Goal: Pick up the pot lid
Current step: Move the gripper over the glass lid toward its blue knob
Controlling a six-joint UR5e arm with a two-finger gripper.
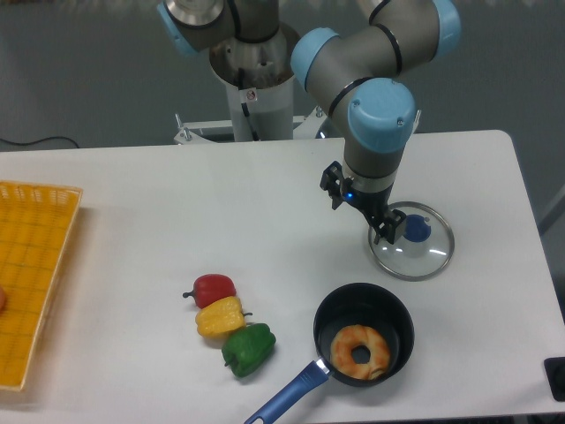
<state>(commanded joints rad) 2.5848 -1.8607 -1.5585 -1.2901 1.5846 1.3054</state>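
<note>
The gripper [362,208] points down over the right half of the table, its two fingers spread open with nothing seen between them. Just right of it lies the pot lid [411,263], a round clear lid with a thin metal rim and a blue knob [418,228]. The right fingertip overlaps the lid's upper left part in this view, left of the knob. Whether it touches the lid cannot be told. Part of the lid's upper left edge is hidden behind the gripper.
A black pan [325,311] with a blue handle [288,394] holds an orange-brown ring [375,348] in front of the lid. Left of it are a red pepper [213,289], a yellow pepper [219,318] and a green pepper [250,349]. An orange crate [55,256] stands far left.
</note>
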